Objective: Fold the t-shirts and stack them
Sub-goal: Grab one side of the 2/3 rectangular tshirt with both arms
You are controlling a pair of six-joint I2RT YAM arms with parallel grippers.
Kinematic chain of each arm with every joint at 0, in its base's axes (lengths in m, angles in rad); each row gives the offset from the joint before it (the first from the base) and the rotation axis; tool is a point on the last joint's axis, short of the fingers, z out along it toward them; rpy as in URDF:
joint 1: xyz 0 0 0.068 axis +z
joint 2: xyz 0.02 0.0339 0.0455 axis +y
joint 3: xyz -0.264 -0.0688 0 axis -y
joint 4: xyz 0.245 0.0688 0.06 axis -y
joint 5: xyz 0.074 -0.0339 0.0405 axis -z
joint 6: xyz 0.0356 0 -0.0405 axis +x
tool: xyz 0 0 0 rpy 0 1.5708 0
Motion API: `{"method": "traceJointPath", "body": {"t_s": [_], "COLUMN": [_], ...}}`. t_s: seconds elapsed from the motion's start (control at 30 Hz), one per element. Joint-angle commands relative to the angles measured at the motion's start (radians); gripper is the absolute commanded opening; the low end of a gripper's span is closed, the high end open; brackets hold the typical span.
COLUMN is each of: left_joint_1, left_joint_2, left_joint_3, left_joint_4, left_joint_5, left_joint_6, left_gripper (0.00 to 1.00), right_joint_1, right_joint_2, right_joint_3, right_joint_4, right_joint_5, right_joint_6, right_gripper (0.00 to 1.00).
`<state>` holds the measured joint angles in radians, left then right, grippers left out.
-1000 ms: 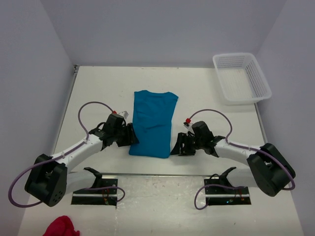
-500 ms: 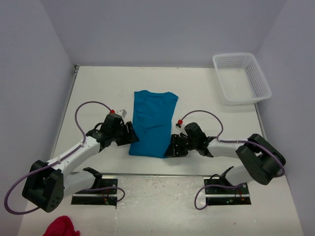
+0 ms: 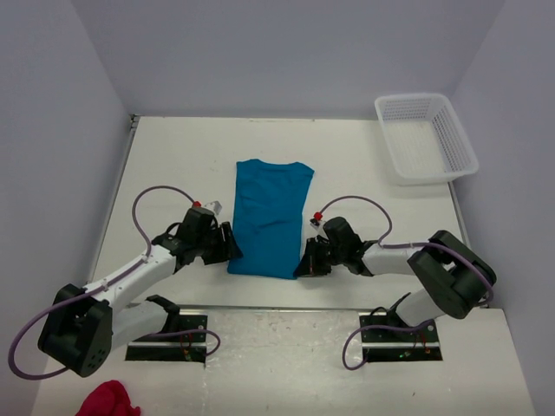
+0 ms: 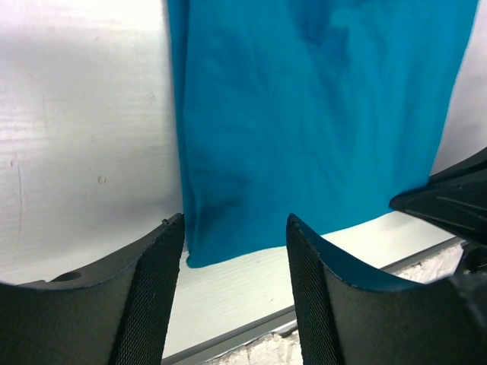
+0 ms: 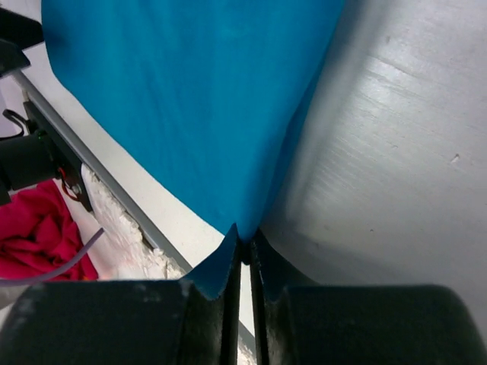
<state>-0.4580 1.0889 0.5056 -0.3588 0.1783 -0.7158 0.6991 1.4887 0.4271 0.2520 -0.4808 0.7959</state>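
Your t-shirt [image 3: 269, 217] lies in the middle of the table [image 3: 373, 182], folded into a narrow strip whose long axis runs near to far, with one short edge toward the arms. Both arms sit at that near edge, one at each corner, so neither is better placed than the other. Your right gripper [image 5: 243, 258] is at the near right corner with its jaws pinched together on the fabric; a lip of teal cloth shows between the fingers. Your left gripper [image 4: 236, 236] is at the near left corner, jaws apart and straddling it, holding nothing. By my reckoning the left has to close on its corner before you carry the near edge toward the far end.
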Motion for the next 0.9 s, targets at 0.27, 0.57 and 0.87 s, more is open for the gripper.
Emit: {"method": "traceJointPath", "body": {"t_s": [0.27,0.57,0.87], "left_joint_1": [0.002,0.001,0.001], "left_joint_2": [-0.034,-0.043,-0.04], "left_joint_3": [-0.084,-0.127,-0.136], "left_joint_4": [0.034,0.055,0.046], "left_joint_5": [0.095,0.081,0.053], "left_joint_6": [-0.02,-0.037,-0.034], "left_gripper": [0.64,0.56,0.42], "right_joint_1": [0.014,0.02,0.019], "right_joint_2": [0.035,0.038,0.005], "right_joint_3": [0.019,0.01,-0.007], "right_joint_4": [-0.03,-0.013,-0.026], "right_joint_5": [0.054,0.05,0.068], "right_joint_6": [-0.011,-0.004,-0.011], "right_gripper": [0.0,0.0,0.0]}}
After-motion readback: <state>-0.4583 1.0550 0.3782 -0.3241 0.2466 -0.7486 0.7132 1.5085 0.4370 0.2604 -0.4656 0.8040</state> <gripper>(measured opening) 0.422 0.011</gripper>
